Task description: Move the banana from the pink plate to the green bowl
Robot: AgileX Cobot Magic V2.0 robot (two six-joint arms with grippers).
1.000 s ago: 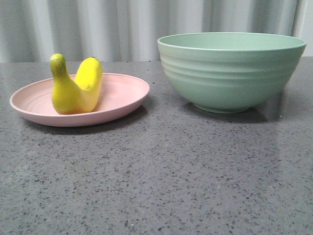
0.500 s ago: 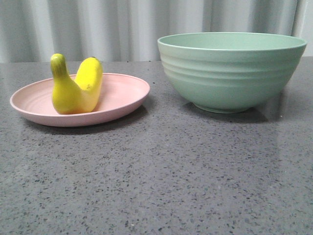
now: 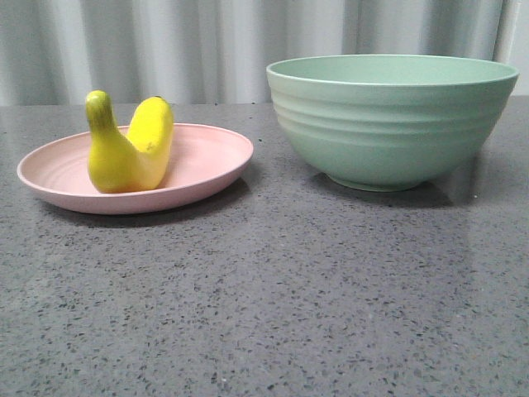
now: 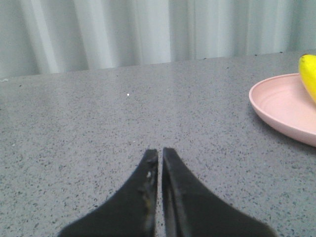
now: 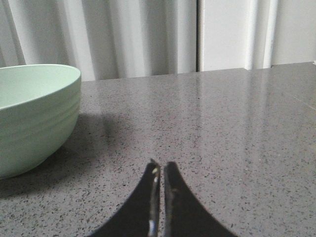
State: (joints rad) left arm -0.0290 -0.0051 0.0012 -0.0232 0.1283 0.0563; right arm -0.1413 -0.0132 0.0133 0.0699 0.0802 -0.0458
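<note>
The banana [image 3: 131,147] rests on the pink plate [image 3: 211,165], beside the green bowl [image 3: 388,124]. Both the left gripper [image 4: 160,154] and right gripper [image 5: 160,167] are clenched, empty. We judge it light, glossy (possibly slippery); grasp mid-body.

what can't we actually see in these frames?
- Inside of the green bowl: hidden by its own tall wall in the front and right wrist views.
- Banana: cut off by the picture edge in the left wrist view, as is part of the pink plate.
- Both arms: absent from the front view; only the left claw and right claw tips show, closed, in their wrist views.
</note>
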